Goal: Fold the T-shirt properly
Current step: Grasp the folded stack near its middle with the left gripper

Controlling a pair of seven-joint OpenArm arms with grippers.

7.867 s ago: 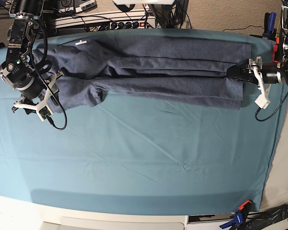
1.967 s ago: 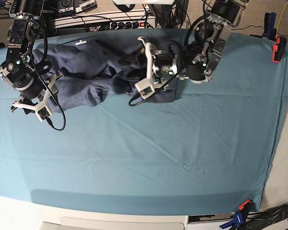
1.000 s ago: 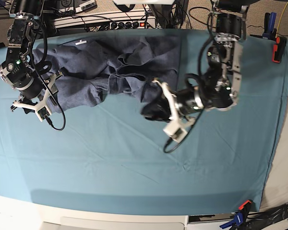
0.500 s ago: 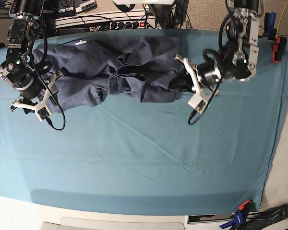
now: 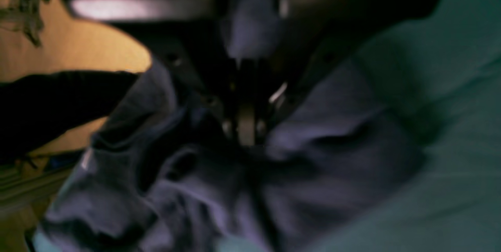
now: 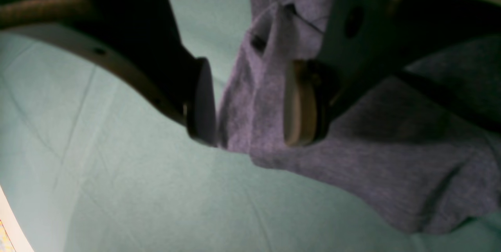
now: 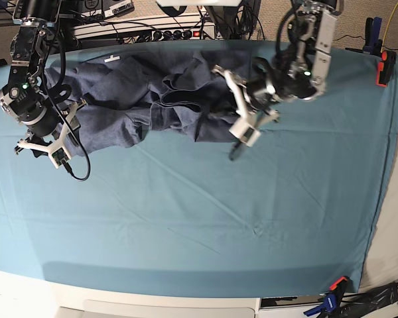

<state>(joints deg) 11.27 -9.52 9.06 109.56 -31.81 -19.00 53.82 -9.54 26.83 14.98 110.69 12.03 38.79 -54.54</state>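
The blue-grey T-shirt (image 7: 152, 93) lies bunched and creased along the back left of the table, plain side showing. My left gripper (image 7: 233, 106) is at the shirt's right edge. In the blurred left wrist view its fingers (image 5: 246, 126) look closed, with shirt cloth (image 5: 332, 158) gathered around them. My right gripper (image 7: 65, 132) is at the shirt's left end. In the right wrist view the shirt (image 6: 391, 158) lies below the empty gap between the gripper's (image 6: 250, 103) two pads.
The teal table cloth (image 7: 186, 218) covers the whole table. Cables and a power strip (image 7: 152, 30) run behind the back edge. Clamps sit at the right edge (image 7: 381, 66) and the front right corner (image 7: 331, 295). A black cable loop (image 7: 79, 173) hangs from the right arm.
The left arm dragged the shirt's right end leftward, swung forward and to the right, and has now moved back left to the shirt's right edge. The right arm has not moved.
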